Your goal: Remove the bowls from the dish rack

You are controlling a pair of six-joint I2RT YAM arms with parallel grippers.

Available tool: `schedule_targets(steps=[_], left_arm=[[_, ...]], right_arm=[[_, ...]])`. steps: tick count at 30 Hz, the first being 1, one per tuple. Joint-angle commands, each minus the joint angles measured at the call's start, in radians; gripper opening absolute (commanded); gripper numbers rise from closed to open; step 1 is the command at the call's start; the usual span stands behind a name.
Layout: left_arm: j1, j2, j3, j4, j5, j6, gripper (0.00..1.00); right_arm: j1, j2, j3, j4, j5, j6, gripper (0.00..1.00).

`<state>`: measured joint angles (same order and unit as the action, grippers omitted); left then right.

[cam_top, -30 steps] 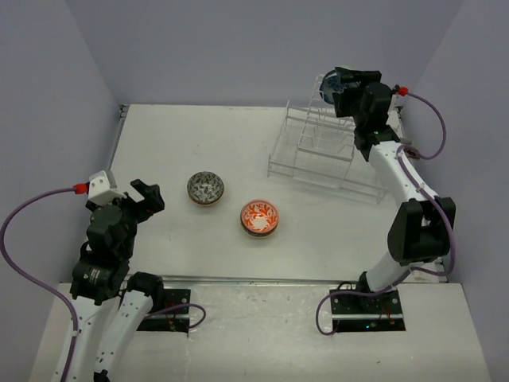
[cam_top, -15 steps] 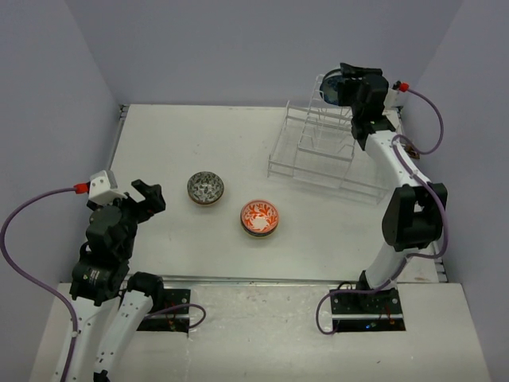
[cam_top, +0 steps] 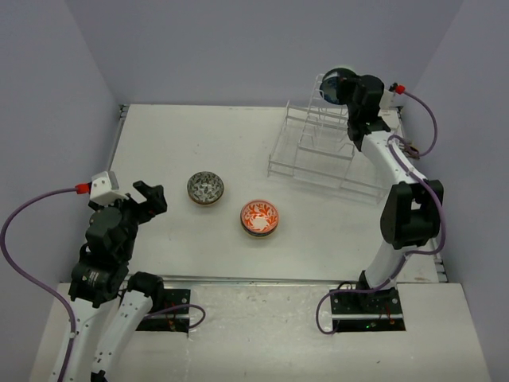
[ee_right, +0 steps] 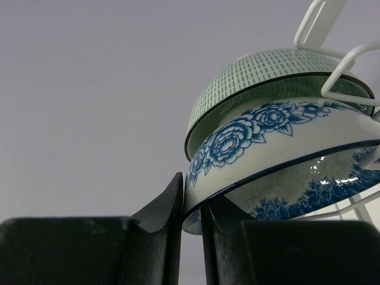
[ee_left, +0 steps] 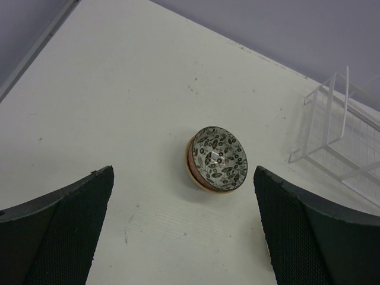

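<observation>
The clear wire dish rack (cam_top: 318,151) stands at the table's back right. At its tall far end sit a blue floral bowl (ee_right: 279,136) and, behind it, a green dotted bowl (ee_right: 261,71), both on edge between the rack wires (ee_right: 350,62). My right gripper (ee_right: 191,205) is shut on the blue bowl's rim, one finger inside and one outside; from above, the right gripper (cam_top: 345,89) covers most of that bowl (cam_top: 331,84). My left gripper (cam_top: 147,195) hangs open over the table's left side, nothing between its fingers (ee_left: 65,219).
Two unloaded bowls sit on the table: a grey leaf-pattern bowl (cam_top: 205,188) (ee_left: 218,158) and an orange patterned bowl (cam_top: 259,216). The rack's low corner (ee_left: 344,142) shows at the right of the left wrist view. Walls enclose the table on three sides.
The right gripper has pushed in at the rack's far end and closed its fingers on the blue bowl's rim. The left arm has hardly moved.
</observation>
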<state>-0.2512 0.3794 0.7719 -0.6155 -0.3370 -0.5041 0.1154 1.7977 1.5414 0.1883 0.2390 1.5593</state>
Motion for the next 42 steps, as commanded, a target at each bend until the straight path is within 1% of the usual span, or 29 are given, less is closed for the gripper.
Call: schedule_targets(steps=[1, 4, 12, 16, 23, 26, 28, 33, 34, 37, 38, 39, 40, 41, 42], left_arm=[[-0.007, -0.007, 0.001, 0.030, -0.004, 0.021, 1.00], [-0.008, -0.004, 0.000, 0.030, -0.004, 0.021, 1.00], [-0.008, 0.003, 0.001, 0.028, -0.008, 0.019, 1.00], [-0.007, 0.004, 0.001, 0.028, -0.010, 0.019, 1.00], [-0.007, 0.001, 0.003, 0.026, -0.017, 0.016, 1.00], [-0.007, -0.004, 0.003, 0.026, -0.019, 0.016, 1.00], [-0.007, -0.002, 0.001, 0.028, -0.020, 0.015, 1.00], [-0.007, 0.019, 0.004, 0.031, -0.017, 0.015, 1.00], [-0.005, 0.024, 0.006, 0.031, -0.016, 0.015, 1.00], [-0.007, 0.041, 0.021, 0.034, -0.004, 0.024, 1.00], [-0.007, 0.049, 0.032, 0.034, 0.003, 0.029, 1.00], [-0.007, 0.068, 0.070, 0.028, 0.015, 0.029, 1.00], [-0.007, 0.081, 0.098, 0.023, 0.022, 0.021, 1.00], [-0.007, 0.105, 0.130, 0.014, 0.035, 0.015, 1.00], [-0.007, 0.116, 0.195, 0.016, 0.064, 0.007, 1.00]], right_arm=[[-0.010, -0.021, -0.047, 0.052, 0.036, 0.004, 0.04], [-0.003, -0.044, -0.067, 0.069, 0.034, 0.001, 0.00], [0.000, -0.119, -0.101, 0.154, -0.004, -0.002, 0.00], [0.000, -0.158, -0.084, 0.166, -0.030, -0.028, 0.00], [0.000, -0.216, -0.115, 0.189, -0.075, -0.039, 0.00], [0.000, -0.231, -0.116, 0.207, -0.130, -0.053, 0.00], [0.000, -0.241, -0.113, 0.236, -0.188, -0.088, 0.00], [0.003, -0.274, -0.107, 0.244, -0.309, -0.166, 0.00], [0.004, -0.281, -0.107, 0.246, -0.354, -0.195, 0.00], [0.026, -0.313, -0.093, 0.243, -0.453, -0.367, 0.00], [0.038, -0.322, -0.081, 0.211, -0.521, -0.493, 0.00], [0.055, -0.343, -0.043, 0.170, -0.544, -0.568, 0.00], [0.097, -0.354, -0.020, 0.055, -0.570, -0.653, 0.00], [0.124, -0.366, 0.015, 0.009, -0.581, -0.835, 0.00], [0.154, -0.389, 0.034, -0.044, -0.589, -0.929, 0.00]])
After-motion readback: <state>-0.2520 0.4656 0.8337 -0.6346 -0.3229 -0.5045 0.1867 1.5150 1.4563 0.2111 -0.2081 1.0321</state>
